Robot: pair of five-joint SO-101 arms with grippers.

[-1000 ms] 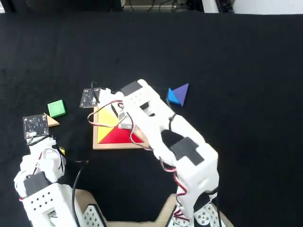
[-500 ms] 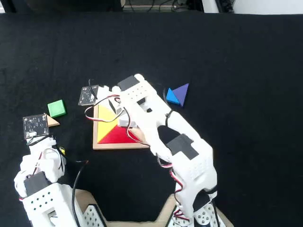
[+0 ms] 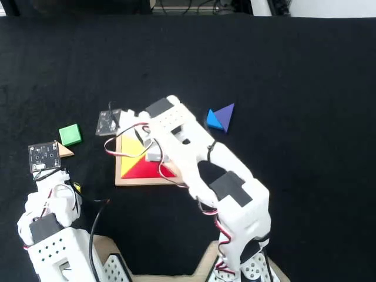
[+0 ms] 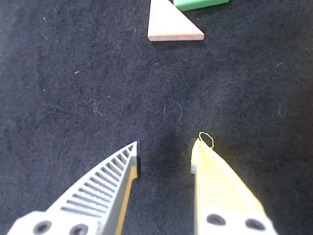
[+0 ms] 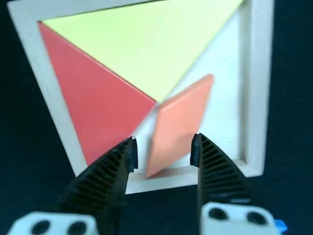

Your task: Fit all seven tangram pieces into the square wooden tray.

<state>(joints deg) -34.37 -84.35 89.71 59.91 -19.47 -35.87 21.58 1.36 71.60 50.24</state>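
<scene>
Over the tray's free corner, our right gripper straddles the orange piece, which sits tilted beside the red triangle. We cannot tell whether the jaws clamp it or stand loose. We judge it should lie flat against the yellow triangle before release. Left of the tray, our left gripper hangs spread and empty. From above, the right arm hides the tray's right half.

Right arm overhangs tray, bare cloth ahead of left tool
</scene>
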